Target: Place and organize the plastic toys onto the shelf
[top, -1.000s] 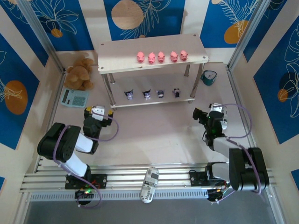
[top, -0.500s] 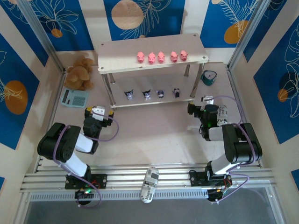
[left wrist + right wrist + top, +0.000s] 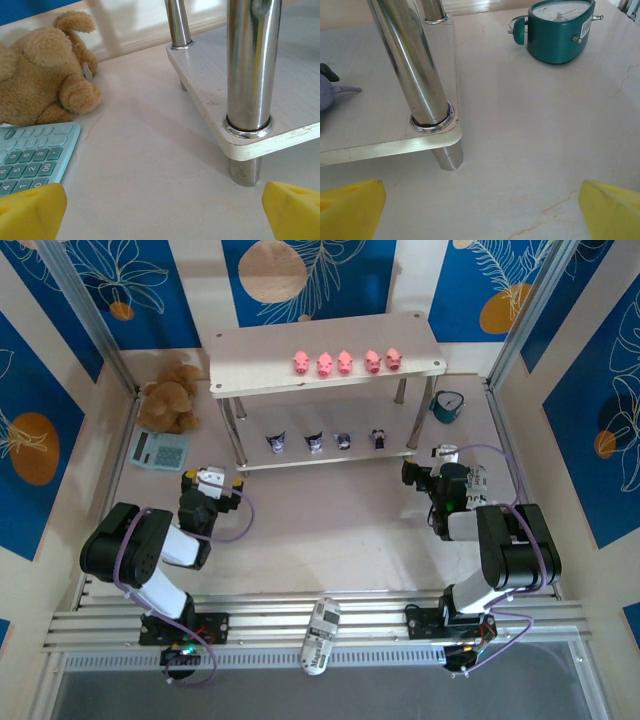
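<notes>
Top external, five pink pigs (image 3: 345, 362), four figurines (image 3: 313, 442)

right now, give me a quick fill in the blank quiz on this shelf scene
1. On the top board of the shelf stand ____ pigs.
2. The four figurines stand on the ____ board.
3. In front of the bear lies a pale blue ____.
4. The left end effector and the right end effector are both ____ and hold nothing.
Missing words: five; lower; calculator; open.
</notes>
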You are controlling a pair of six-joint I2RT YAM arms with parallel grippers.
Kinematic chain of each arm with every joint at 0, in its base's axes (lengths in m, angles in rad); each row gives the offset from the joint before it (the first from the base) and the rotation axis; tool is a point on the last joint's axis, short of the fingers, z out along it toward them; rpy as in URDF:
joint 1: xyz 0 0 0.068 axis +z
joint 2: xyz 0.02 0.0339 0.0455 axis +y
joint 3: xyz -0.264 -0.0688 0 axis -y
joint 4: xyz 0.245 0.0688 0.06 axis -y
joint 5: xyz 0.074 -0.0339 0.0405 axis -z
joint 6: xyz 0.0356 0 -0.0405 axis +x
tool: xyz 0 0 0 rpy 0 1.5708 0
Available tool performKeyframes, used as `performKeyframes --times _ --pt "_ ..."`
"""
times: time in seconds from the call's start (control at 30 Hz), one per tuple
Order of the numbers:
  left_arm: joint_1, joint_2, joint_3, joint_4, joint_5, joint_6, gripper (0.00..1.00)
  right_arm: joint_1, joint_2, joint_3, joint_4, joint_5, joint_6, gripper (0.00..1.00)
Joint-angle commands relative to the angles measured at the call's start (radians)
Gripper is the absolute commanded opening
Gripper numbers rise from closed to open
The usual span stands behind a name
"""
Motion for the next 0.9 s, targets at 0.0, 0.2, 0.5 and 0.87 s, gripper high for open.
performKeyframes --times 0.0,0.2,0.5,0.87 --pt "0.014 -0.013 0.004 0.027 0.013 -0.014 1.0 0.004 -0.006 0.011 0.01 0.001 0.0 0.99" --pt "0.014 -0.015 0.007 0.02 0.014 -0.013 1.0 0.005 -0.006 0.011 0.01 0.0 0.001 0.99" --pt "0.014 -0.019 0.022 -0.017 0.018 -0.012 1.0 0.005 -0.006 0.01 0.01 0.001 0.001 0.99" --pt "0.026 -0.032 0.033 -0.053 0.046 -0.023 1.0 0.006 -0.006 0.011 0.01 0.0 0.001 0.99"
